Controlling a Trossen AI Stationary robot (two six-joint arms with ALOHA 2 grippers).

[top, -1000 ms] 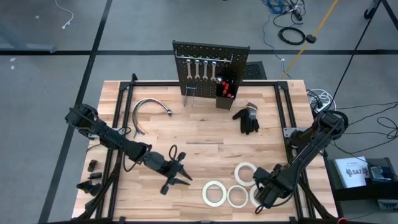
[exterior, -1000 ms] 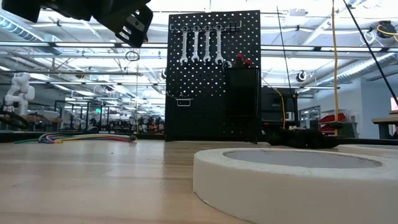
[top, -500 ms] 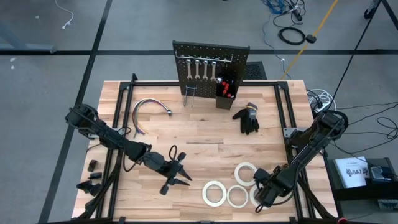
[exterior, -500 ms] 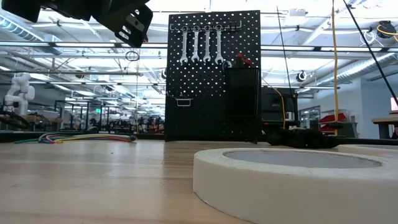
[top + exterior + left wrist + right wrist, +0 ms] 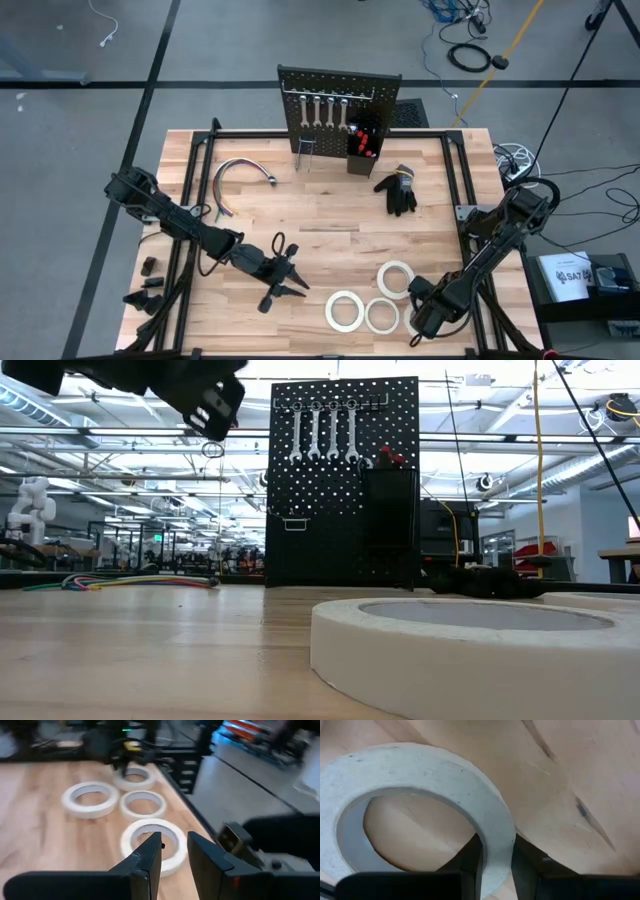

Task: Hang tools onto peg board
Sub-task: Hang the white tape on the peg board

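The black peg board [image 5: 338,108] stands at the table's far edge, with silver wrenches [image 5: 325,110] hanging from its hooks and red-handled tools in its box bin [image 5: 362,146]. Three white tape rolls [image 5: 344,310] [image 5: 381,316] [image 5: 397,278] lie flat near the front right. Beside them lies another tape roll [image 5: 420,775], with my right gripper [image 5: 420,316] shut on it. My left gripper [image 5: 292,278] hovers open left of the rolls, with nothing between its fingers [image 5: 150,855]. My right gripper pinches the tape roll's wall [image 5: 492,827], one finger [image 5: 470,857] inside the ring and the other [image 5: 532,865] outside it. The fingers come from above, pointing steeply down. The roll lies flat on the table.
A black glove [image 5: 398,190] lies right of the peg board and a curved bundle of coloured wires [image 5: 240,172] to its left. A black frame rail [image 5: 458,190] runs along the table's sides. Bare wood [image 5: 320,230] lies between the board and the rolls.
My right gripper has sunk a little, down onto the tape roll at the near right corner. The rolls stay where they were.
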